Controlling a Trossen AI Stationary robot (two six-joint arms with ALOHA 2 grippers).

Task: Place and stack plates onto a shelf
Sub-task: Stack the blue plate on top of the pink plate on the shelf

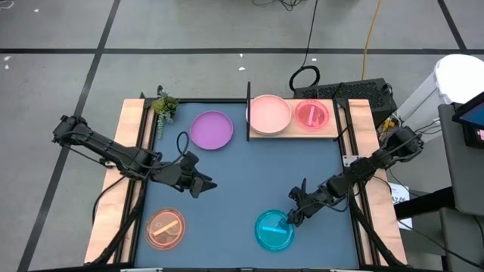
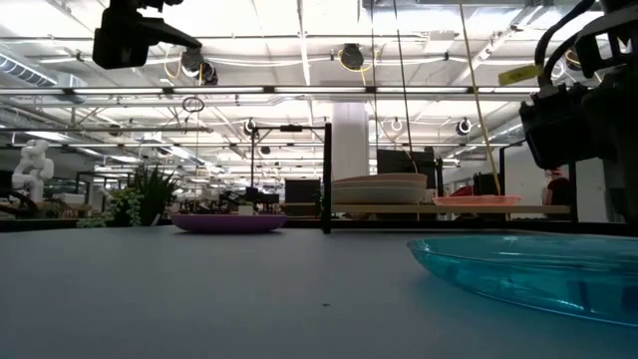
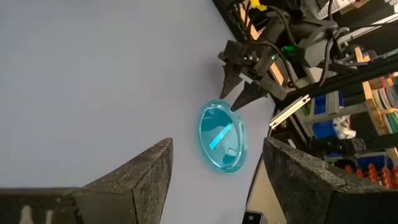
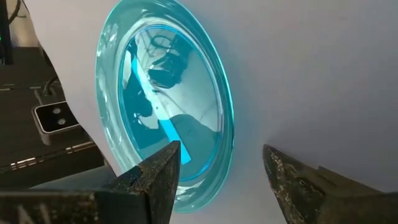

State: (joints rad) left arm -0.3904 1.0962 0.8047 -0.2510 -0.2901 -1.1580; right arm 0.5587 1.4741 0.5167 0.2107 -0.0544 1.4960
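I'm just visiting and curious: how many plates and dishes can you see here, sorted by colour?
Purple plate, on the mat: 1
Pink plate, on the shelf: 1 on top; a stack may lie under it, count unclear
Magenta dish, on the shelf: 1
Orange dish, on the mat: 1
Cyan dish, on the mat: 1
Total clearly seen: 5

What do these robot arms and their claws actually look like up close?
Both are slim, dark, jointed arms with black cables looped alongside. The left gripper and right gripper each end in two pointed black fingers with a rough, grainy surface. A small green light glows on the right wrist.
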